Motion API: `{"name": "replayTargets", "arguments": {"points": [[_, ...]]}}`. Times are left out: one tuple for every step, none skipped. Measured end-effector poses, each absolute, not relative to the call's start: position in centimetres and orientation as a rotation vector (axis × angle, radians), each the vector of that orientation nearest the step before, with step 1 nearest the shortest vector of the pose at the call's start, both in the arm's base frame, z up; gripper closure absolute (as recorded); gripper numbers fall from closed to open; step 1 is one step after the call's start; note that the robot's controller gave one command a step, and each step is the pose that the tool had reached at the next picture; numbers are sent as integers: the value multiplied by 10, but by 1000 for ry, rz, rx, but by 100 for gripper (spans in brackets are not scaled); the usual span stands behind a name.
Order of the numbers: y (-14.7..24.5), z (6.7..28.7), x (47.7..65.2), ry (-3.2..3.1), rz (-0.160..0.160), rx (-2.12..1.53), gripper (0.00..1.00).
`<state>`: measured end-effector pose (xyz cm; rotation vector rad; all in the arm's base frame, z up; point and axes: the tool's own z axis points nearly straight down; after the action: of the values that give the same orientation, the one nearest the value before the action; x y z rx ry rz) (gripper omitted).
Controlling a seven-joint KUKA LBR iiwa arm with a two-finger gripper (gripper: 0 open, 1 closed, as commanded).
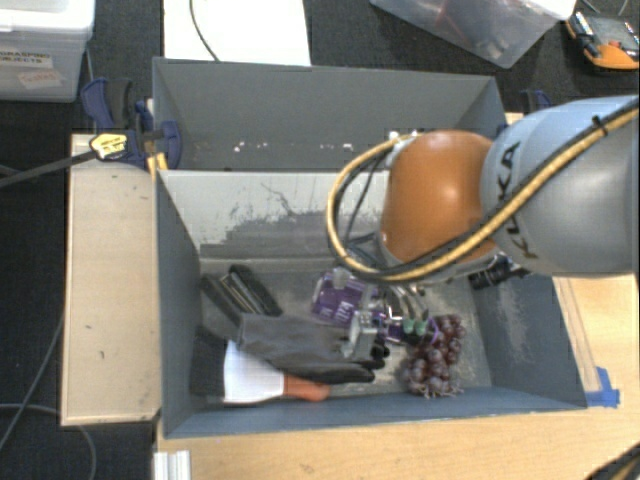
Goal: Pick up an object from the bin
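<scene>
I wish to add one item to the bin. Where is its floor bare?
Bare floor lies between the grape bunch and the right wall, and in a strip behind the purple packet. Crowded: left and middle, with grey cloth, black pieces, gripper.

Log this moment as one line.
gripper: low in bin, mid-floor | nearest: purple packet, grape bunch, grey cloth | hold: none visible

"KUKA" in black letters, on the grey arm [565, 203]
</scene>
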<state>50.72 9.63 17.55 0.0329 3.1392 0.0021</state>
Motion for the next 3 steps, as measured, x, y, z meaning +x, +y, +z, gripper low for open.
{"name": "replayTargets", "arguments": {"points": [[106, 154, 562, 3127, 3, -208, 0], [40, 159, 509, 3137, 2, 33, 100], [40, 159, 509, 3137, 2, 34, 100]]}}
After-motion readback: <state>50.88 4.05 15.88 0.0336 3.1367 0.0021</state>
